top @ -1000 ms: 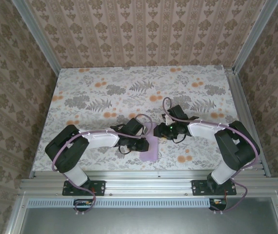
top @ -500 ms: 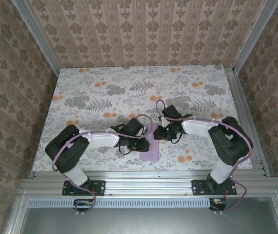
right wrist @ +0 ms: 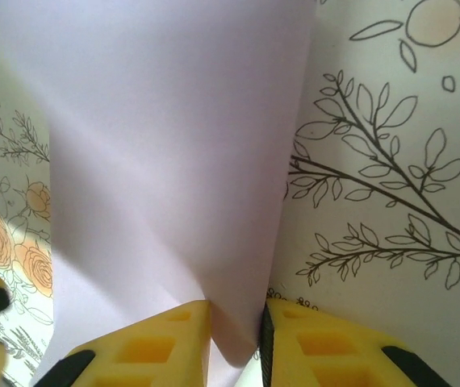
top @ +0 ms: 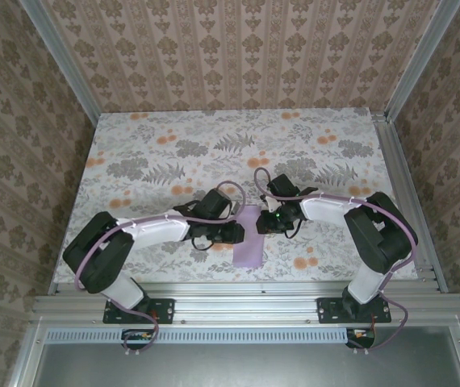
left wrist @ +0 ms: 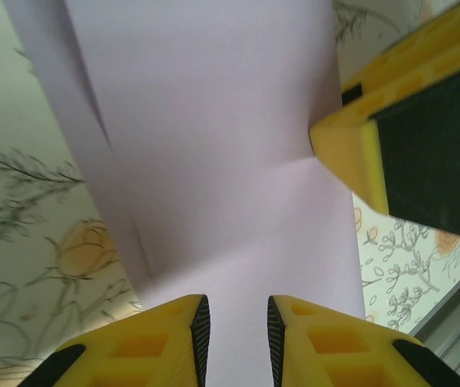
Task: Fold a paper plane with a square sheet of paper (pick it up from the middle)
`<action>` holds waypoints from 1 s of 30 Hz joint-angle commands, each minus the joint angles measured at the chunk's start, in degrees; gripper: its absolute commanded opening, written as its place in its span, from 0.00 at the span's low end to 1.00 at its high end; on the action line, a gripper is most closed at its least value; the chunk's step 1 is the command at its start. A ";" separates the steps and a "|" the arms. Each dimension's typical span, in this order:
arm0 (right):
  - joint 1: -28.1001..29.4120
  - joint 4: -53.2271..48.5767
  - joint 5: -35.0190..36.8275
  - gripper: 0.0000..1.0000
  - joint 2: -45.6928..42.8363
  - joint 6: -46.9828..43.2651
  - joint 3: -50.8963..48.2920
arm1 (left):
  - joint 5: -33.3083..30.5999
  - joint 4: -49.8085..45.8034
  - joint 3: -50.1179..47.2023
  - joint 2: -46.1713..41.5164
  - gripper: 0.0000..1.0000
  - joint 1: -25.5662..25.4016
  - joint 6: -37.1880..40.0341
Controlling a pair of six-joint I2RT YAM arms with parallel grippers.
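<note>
From the top external view, the paper sheet (top: 249, 251) lay as a narrow folded strip on the surface (top: 173, 145), near its front edge and between the two arms. The left gripper (top: 234, 233) met it from one side and the right gripper (top: 265, 224) from the other, both low over its far half. The step looked like setting a lengthwise crease, so the two should work together rather than pull apart.

In the left wrist view, the left gripper (left wrist: 236, 330) had its jaws close together with lilac paper (left wrist: 214, 145) showing in the narrow gap. I could not tell whether it pinched the sheet or merely hovered over it. One of the right gripper's fingers (left wrist: 359, 145) touched the strip's opposite edge. Pressing flat here would steady the sheet.

In the right wrist view, the right gripper (right wrist: 236, 339) appeared partly open around a raised fold of the paper (right wrist: 173, 121), the ridge running into its jaws. Thin paper tears or skews easily, so a light grip and a slow slide along the ridge seemed wisest.
</note>
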 commanded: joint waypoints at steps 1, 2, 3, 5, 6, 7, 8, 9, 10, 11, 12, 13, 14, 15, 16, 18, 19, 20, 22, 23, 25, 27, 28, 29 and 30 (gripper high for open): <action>0.84 -2.84 1.10 0.25 0.86 -2.74 1.36 | 0.07 -2.39 1.21 -1.35 0.29 1.82 1.25; 0.94 -2.93 1.17 0.26 0.87 -2.99 1.34 | 0.14 -2.69 1.42 -1.35 0.29 2.42 1.63; 1.04 -3.05 1.22 0.25 0.98 -3.20 1.40 | 0.14 -2.99 1.64 -1.28 0.29 2.86 1.96; 1.25 -3.19 1.29 0.26 0.99 -3.53 1.51 | 0.41 -3.02 1.76 -1.36 0.29 4.02 2.32; 1.37 -3.35 1.46 0.26 0.96 -3.66 1.55 | 0.49 -2.99 1.76 -1.34 0.29 4.48 2.49; 1.47 -3.45 1.67 0.26 0.97 -3.90 1.60 | 0.57 -2.95 1.92 -1.26 0.29 4.95 2.66; 1.61 -3.59 1.85 0.26 0.99 -4.03 1.69 | 0.75 -2.94 2.09 -1.06 0.28 5.19 2.84; 1.73 -3.74 2.02 0.26 1.10 -4.12 1.70 | 0.97 -2.88 2.42 -0.89 0.29 5.46 2.94; 1.90 -3.85 2.18 0.26 1.11 -4.32 1.92 | 1.17 -2.87 2.70 -0.49 0.28 5.64 3.09; 2.06 -4.04 2.48 0.26 1.25 -4.41 2.11 | 1.28 -2.77 2.93 -0.27 0.28 5.76 3.25; 2.21 -4.40 2.89 0.26 1.23 -4.57 2.33 | 1.41 -2.53 3.16 -0.01 0.28 5.82 3.21; 2.42 -4.66 3.21 0.26 1.20 -4.78 2.45 | 1.61 -2.26 3.31 0.37 0.28 5.92 3.21; 2.48 -4.71 3.24 0.27 1.21 -4.92 2.55 | 1.72 -2.04 3.58 0.79 0.28 6.02 3.28; 2.48 -4.69 3.24 0.28 1.21 -4.88 2.65 | 1.73 -1.99 3.70 1.21 0.28 6.21 3.35; 2.53 -4.68 3.26 0.29 1.11 -5.02 2.66 | 1.83 -1.84 3.87 1.75 0.28 6.39 3.47; 2.61 -4.62 3.24 0.30 0.97 -5.05 2.53 | 2.47 -0.53 3.64 2.50 0.28 6.79 3.26; 2.61 -4.44 3.15 0.31 0.85 -5.07 2.40 | 2.97 0.29 3.59 2.80 0.28 6.86 3.08; 2.65 -4.33 3.15 0.31 0.69 -5.06 2.40 | 3.33 0.71 3.61 3.11 0.28 6.80 2.95; 2.77 -4.25 3.15 0.31 0.44 -5.08 2.33 | 3.56 0.98 3.64 3.59 0.28 6.79 2.95; 2.79 -4.27 3.15 0.30 0.34 -5.14 2.39 | 3.57 1.12 3.51 3.78 0.28 6.83 2.94; 2.95 -4.31 3.28 0.30 0.09 -5.40 2.39 | 3.35 1.09 3.38 4.06 0.31 6.94 3.12; 3.10 -4.59 3.71 0.30 0.14 -5.70 2.50 | 3.74 1.56 3.20 3.62 0.36 7.05 2.80; 3.14 -4.82 3.98 0.30 0.14 -5.80 2.50 | 3.78 2.06 2.88 2.95 0.37 7.06 2.37; 3.22 -4.90 4.19 0.30 0.17 -5.92 2.50 | 3.74 2.54 2.49 2.11 0.38 7.05 1.90; 3.23 -5.01 4.37 0.30 0.16 -5.95 2.49 | 3.75 2.85 2.25 1.26 0.39 7.14 1.46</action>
